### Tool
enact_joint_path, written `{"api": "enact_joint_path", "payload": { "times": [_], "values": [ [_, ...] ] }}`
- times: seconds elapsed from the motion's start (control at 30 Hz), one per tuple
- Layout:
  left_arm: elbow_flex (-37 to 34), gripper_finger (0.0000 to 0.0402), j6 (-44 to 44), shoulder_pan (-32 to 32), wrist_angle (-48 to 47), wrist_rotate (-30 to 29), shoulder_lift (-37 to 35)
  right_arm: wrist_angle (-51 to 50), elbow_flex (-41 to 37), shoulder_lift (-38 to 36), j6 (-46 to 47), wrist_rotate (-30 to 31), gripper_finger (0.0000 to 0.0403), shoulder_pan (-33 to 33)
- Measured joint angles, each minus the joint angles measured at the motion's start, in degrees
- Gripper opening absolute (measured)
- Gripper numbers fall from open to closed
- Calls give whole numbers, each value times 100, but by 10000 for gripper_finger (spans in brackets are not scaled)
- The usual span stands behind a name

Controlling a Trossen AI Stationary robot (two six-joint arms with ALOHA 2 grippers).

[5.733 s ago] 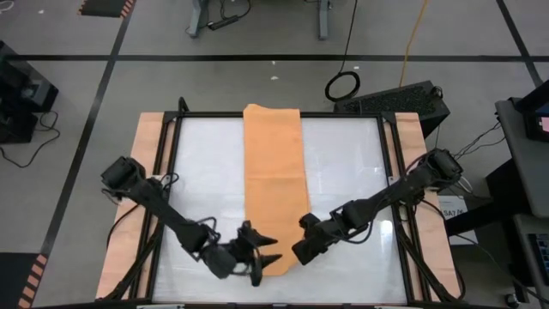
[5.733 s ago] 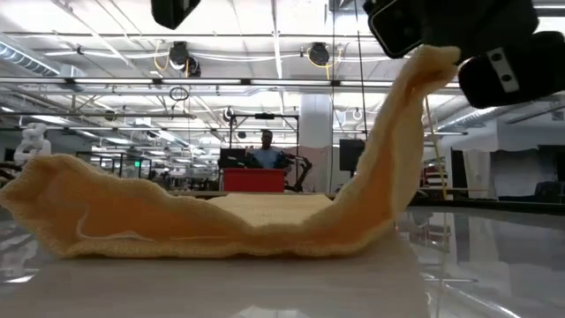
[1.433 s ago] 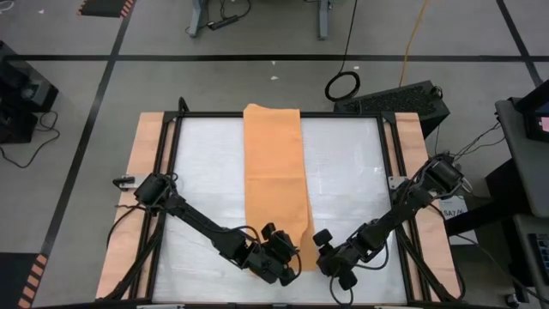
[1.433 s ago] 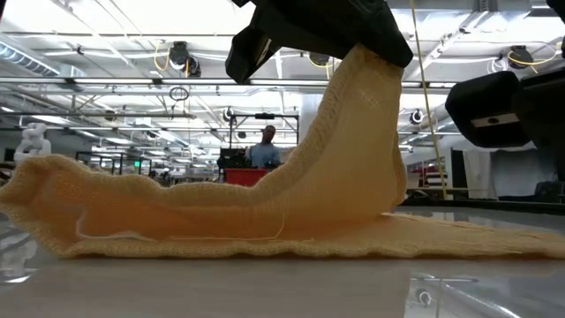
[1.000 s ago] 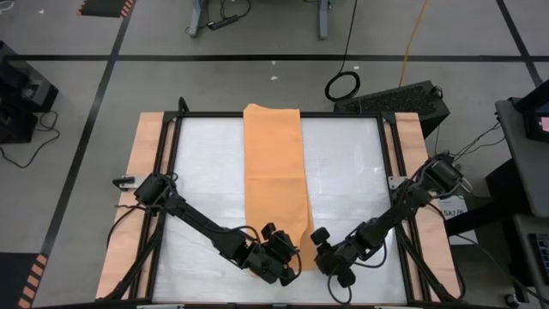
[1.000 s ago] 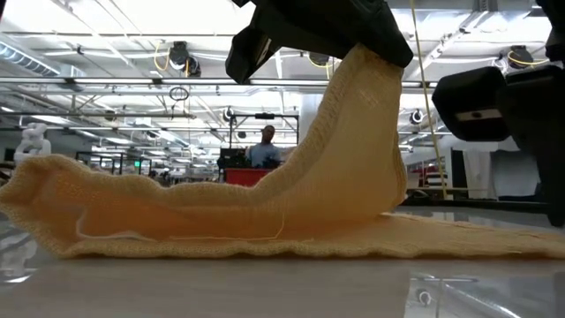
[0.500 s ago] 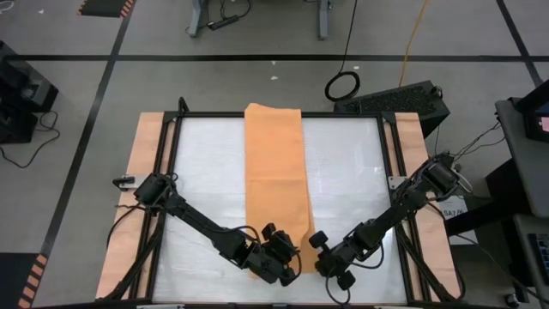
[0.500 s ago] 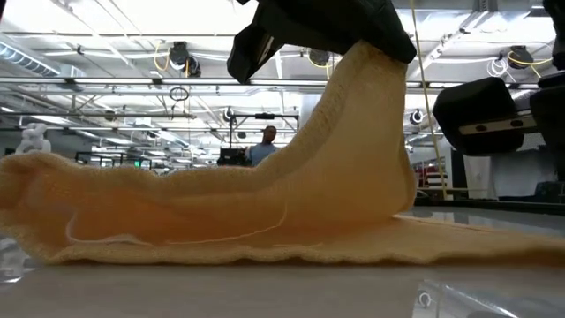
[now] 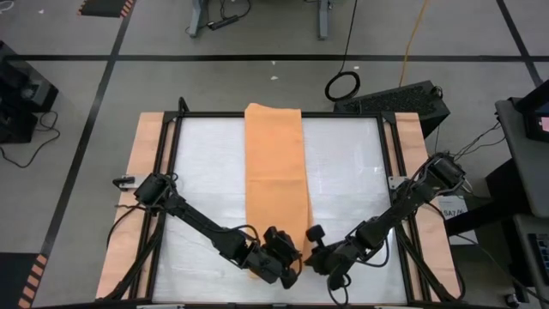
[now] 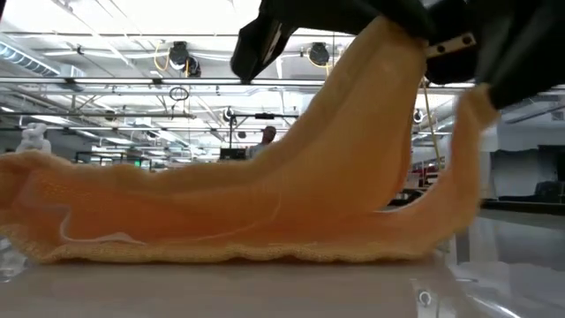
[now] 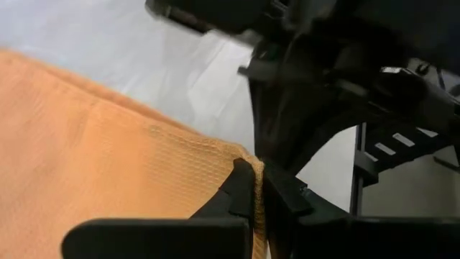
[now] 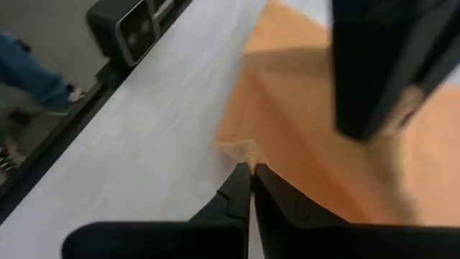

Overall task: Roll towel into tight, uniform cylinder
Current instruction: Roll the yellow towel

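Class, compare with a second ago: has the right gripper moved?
Yes. The right gripper has shifted left, away from the table's right frame rail, onto the towel's near corner.

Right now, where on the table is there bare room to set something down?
Two bare white strips flank the towel: one between it and the table frame's left rail, one between it and the right rail. The near edge is crowded: the left gripper and right gripper both pinch the towel's end.

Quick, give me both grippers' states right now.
Left gripper: shut on the towel at its near end, holding it lifted.
Right gripper: shut on the towel's near edge, beside the left one.
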Motion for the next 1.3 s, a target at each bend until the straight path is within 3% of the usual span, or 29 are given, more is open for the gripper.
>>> {"api": "enact_joint_path", "payload": {
  "times": [0.1, 1.0, 1.1, 1.3],
  "values": [
    [0, 16, -245, -7, -131, 3, 0, -10, 74, 0, -2, 261, 2, 0],
    [0, 16, -67, -173, -100, 42, 0, -458, 500, -12, -281, 725, 5, 0],
    [0, 33, -67, -175, -99, 36, 0, -456, 500, -22, -284, 754, 13, 0],
    [0, 103, 69, -170, -110, 36, 0, -458, 500, -24, -402, 880, 19, 0]
  ]
}}
